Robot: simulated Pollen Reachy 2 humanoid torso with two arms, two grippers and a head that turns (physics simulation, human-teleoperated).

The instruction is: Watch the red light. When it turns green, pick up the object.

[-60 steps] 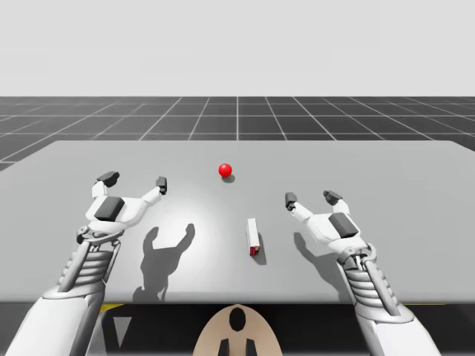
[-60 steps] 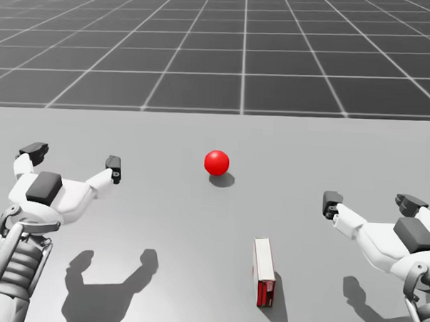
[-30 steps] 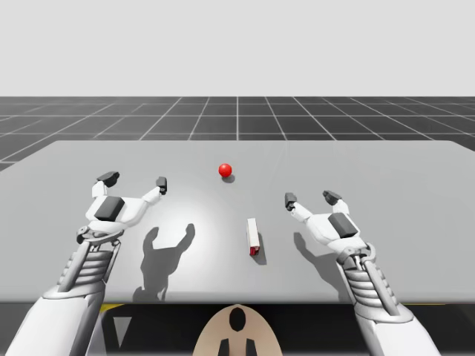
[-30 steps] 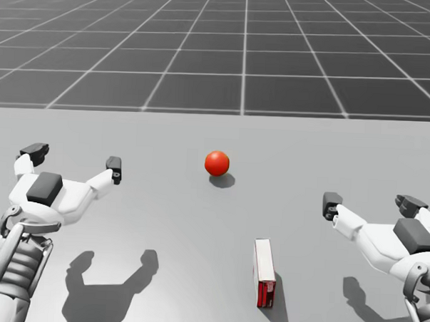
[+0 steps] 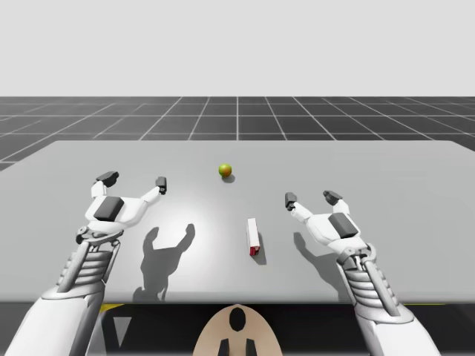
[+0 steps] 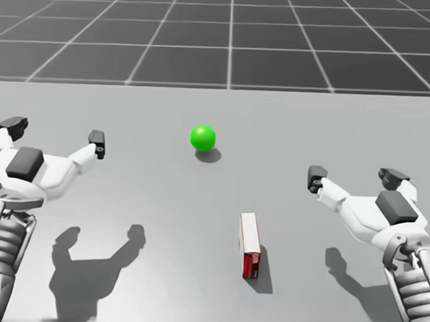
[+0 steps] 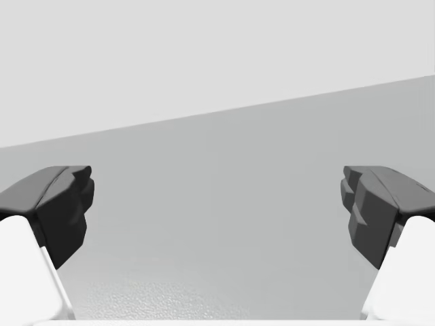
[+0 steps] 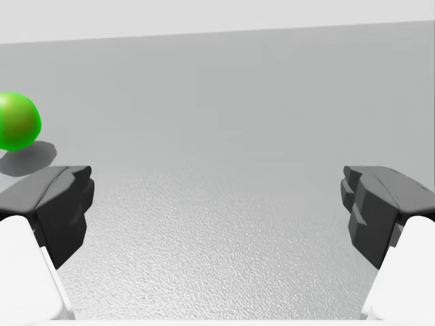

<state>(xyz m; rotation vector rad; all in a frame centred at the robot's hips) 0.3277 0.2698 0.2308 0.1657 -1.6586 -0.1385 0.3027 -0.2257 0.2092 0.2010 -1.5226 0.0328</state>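
On the worktop [image 6: 181,274] the light [image 6: 203,138] is green, so my right tool [image 6: 353,175], spread wide like my left tool [image 6: 54,133], should straddle the slim box [image 6: 249,242] squarely.

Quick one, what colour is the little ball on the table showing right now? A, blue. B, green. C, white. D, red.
B: the ball beyond the red and white box is green in the head view, and it is also green in the right wrist view, ahead of the right gripper and off to one side.
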